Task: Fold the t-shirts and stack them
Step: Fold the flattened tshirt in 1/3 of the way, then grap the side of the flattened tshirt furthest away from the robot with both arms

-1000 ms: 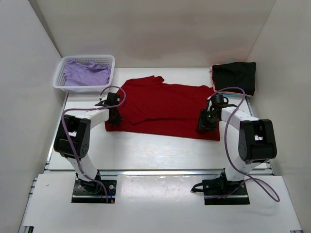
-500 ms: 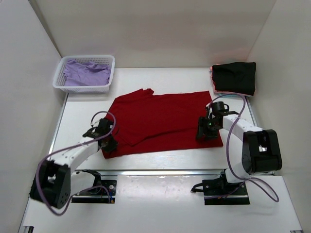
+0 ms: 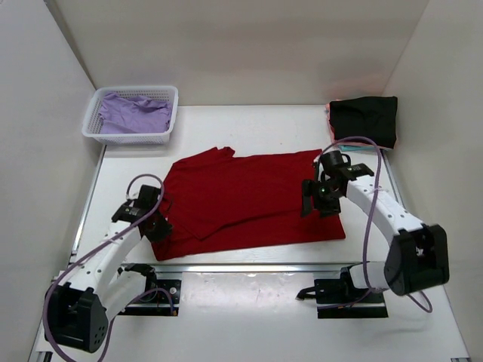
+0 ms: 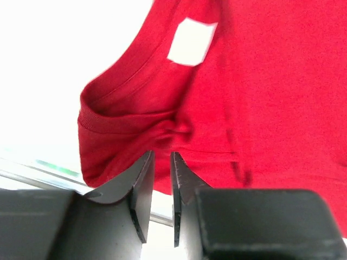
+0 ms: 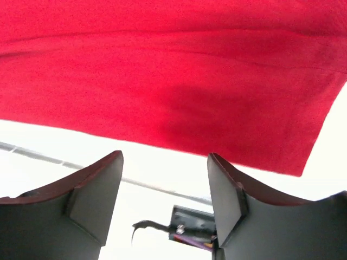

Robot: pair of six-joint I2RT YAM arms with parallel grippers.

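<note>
A deep red t-shirt (image 3: 253,204) lies spread on the table, its collar end to the left and its hem to the right. My left gripper (image 3: 157,225) is at the shirt's near left corner. In the left wrist view its jaws (image 4: 162,157) stand a narrow gap apart, with nothing between them. A bunched fold of the red cloth (image 4: 169,132) sits just past the tips, below the white neck label (image 4: 191,41). My right gripper (image 3: 313,202) hovers over the hem end, open wide and empty (image 5: 165,156), with the red shirt (image 5: 162,65) beyond it. A folded black t-shirt (image 3: 364,121) lies at the back right.
A white lattice basket (image 3: 167,94) at the back left holds a lavender t-shirt (image 3: 132,113). Pink and teal cloth edges (image 3: 330,124) show under the black shirt. The table's near rail (image 3: 249,265) runs just below the red shirt. White walls close in the left, back and right.
The red shirt has slid toward the near edge with both grippers. My left arm swung down and left. The right jaws have widened and the left ones have parted slightly.
</note>
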